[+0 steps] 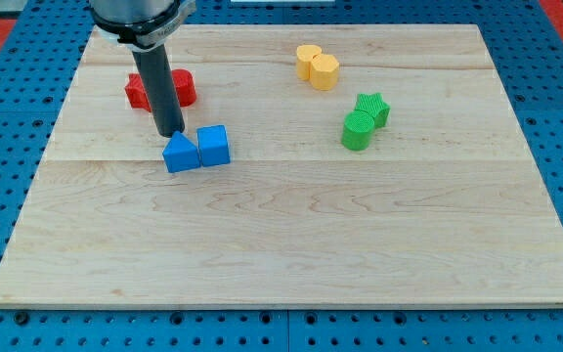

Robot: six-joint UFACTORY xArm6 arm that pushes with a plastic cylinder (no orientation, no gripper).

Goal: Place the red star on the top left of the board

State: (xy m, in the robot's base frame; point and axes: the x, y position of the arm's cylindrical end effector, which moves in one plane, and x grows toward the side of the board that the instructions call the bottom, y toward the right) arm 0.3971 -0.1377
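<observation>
Nearest, two blue blocks [196,149] side by side on the table [291,244]. My tip [171,132] just above them, below the red star [160,90], seemingly placed for an upward push. No jaws here.

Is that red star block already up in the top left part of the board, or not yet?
Nearly: the red star lies in the upper left area of the board, short of the corner. My tip sits just below it.
</observation>
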